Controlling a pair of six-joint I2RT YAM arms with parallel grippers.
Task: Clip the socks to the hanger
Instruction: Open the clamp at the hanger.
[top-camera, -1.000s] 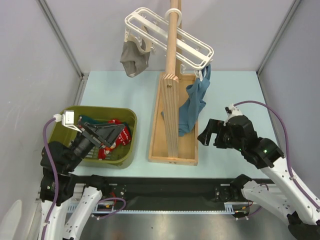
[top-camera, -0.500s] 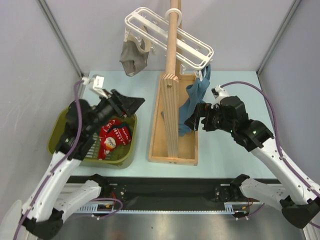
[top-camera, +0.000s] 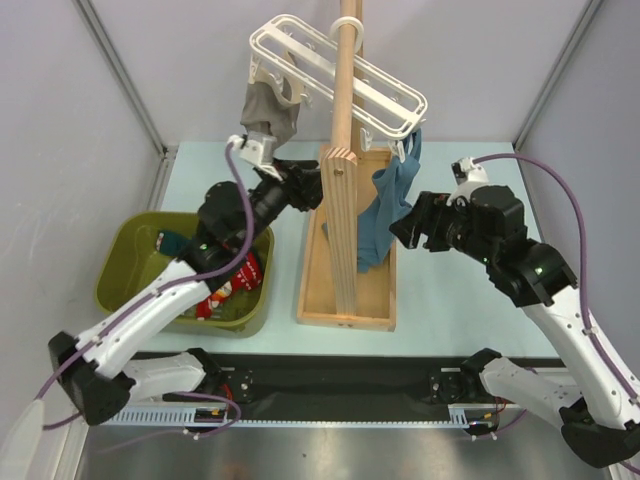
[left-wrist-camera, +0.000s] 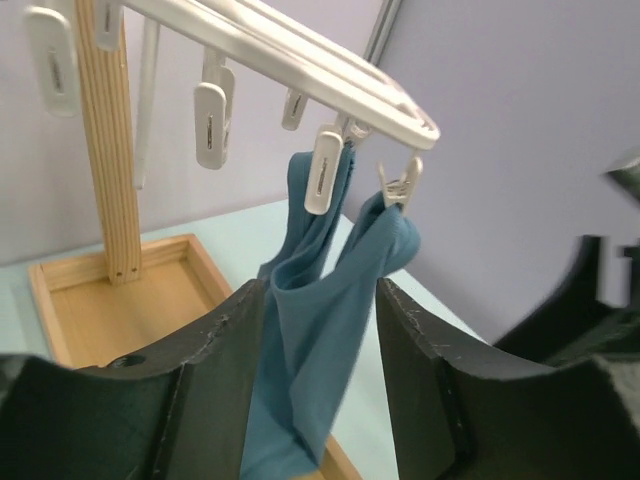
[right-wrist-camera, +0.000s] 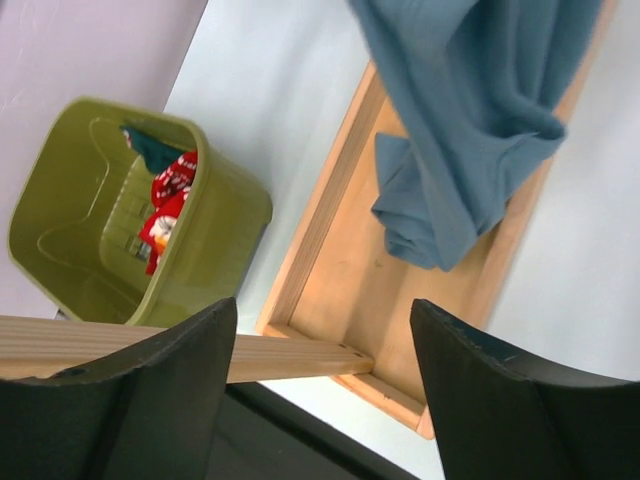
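Note:
The white slatted hanger hangs on the wooden pole, with white clip pegs under it. Red patterned socks and a dark teal sock lie in the green bin; they also show in the right wrist view. My left gripper is open and empty, raised beside the pole just under the hanger's left end. In its wrist view the left gripper faces the blue garment. My right gripper is open and empty, close to the right of that garment; its wrist view looks down on the stand base.
The olive green bin sits at the left. The wooden pole stands in a wooden tray base at the centre. A grey-beige sock is clipped at the hanger's left end, and the blue garment at its right end.
My left arm has moved away from above the bin and swung up right to the pole, holding nothing. My right gripper moved in toward the blue garment and now sits slightly higher.

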